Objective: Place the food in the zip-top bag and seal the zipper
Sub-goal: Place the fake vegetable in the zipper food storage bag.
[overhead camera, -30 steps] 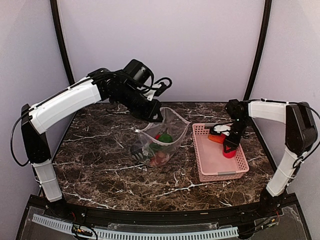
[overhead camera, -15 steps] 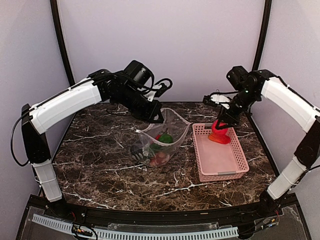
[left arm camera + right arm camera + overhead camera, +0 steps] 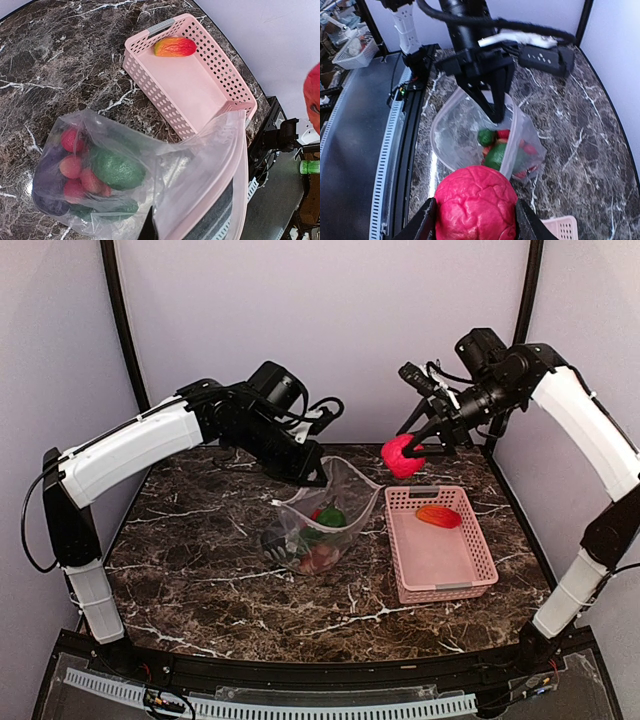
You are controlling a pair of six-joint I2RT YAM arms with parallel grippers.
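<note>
Spreading beneath both arms, the dark marbled surface (image 3: 200, 570) carries the zip-top bag (image 3: 345, 502) and a pink basket (image 3: 440, 592). The bag hangs open from the left gripper (image 3: 313, 476), whose jaws are pinched tight on its far rim. Its belly rests on the surface just below that gripper and holds red, green and dark purple food (image 3: 100, 170). The basket sits below the right gripper (image 3: 411, 447), well apart from it. That gripper is raised in the air with its jaws partway apart, clamping a lumpy red piece (image 3: 476, 209). An orange-red oval (image 3: 439, 516) lies in the basket's far end, beneath that gripper.
</note>
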